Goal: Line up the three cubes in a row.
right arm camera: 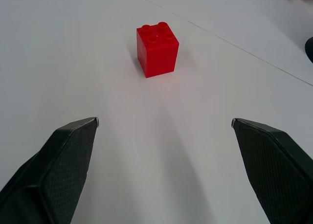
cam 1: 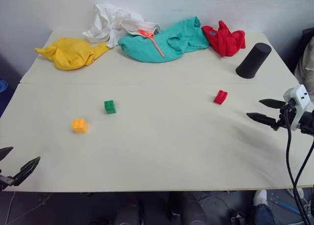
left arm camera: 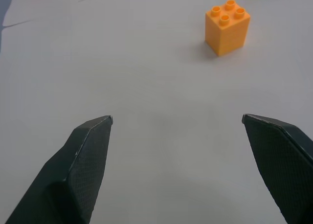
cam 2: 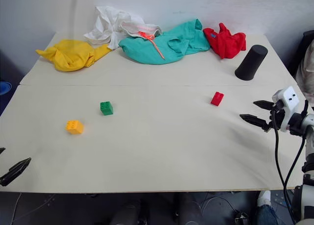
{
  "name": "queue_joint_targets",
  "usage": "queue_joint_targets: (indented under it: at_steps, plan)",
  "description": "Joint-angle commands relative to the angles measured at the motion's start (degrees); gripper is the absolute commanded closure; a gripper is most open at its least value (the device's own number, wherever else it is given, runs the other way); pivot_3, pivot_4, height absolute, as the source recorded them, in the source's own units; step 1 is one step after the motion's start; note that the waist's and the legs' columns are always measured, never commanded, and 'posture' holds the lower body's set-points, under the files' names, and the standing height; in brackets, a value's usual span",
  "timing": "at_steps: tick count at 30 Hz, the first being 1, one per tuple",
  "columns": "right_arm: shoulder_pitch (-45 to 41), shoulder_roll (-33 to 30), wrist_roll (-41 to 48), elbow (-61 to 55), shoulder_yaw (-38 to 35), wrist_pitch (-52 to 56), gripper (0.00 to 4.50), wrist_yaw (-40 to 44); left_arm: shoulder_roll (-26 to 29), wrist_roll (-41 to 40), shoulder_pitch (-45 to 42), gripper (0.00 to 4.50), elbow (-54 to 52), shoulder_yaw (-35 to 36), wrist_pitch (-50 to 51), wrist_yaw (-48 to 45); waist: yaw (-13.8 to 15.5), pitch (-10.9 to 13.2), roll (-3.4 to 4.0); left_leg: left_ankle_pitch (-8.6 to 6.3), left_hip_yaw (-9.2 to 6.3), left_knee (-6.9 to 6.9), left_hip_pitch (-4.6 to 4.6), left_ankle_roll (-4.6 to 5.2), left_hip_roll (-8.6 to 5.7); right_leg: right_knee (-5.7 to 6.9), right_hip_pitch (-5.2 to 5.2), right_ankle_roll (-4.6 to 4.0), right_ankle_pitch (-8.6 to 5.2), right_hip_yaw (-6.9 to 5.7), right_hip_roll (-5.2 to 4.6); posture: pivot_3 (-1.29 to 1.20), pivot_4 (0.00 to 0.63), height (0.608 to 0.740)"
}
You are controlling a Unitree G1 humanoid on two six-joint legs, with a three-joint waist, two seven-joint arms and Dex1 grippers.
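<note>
Three small studded cubes sit apart on the pale table. The orange-yellow cube lies at the left, the green cube a little beyond it, and the red cube off to the right. My left gripper hovers open at the table's near left corner, with the orange-yellow cube ahead of it. My right gripper stands open at the right edge, pointing at the red cube, with a gap between them. Neither gripper holds anything.
Along the back of the table lie a yellow cloth, a white cloth, a teal cloth and a red cloth. A black cylinder stands at the back right. A seam crosses the table.
</note>
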Motion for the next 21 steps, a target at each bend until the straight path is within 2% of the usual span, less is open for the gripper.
queue_joint_targets:
  at_steps: [1,21]
  plan:
    - [-0.9,-0.5,0.7,-1.5,-1.5,-0.2,0.0,0.1,0.1,-1.6,0.5,0.02,-0.6,1.9,0.3,0.3,0.0,0.0,0.0,0.0,0.0,0.0,0.0,0.0,0.0,0.0,0.0,0.0,0.0,0.0,0.0,0.0,0.15,0.74]
    - [-2.6,0.0,-0.4,-1.9,-0.3,-0.2,0.0,-0.3,0.8,-1.9,-0.5,0.02,-2.2,-0.3,1.5,1.1,0.0,0.0,0.0,0.0,0.01,0.0,0.0,0.0,0.0,0.01,0.0,0.0,0.0,0.0,0.0,0.0,0.15,0.74]
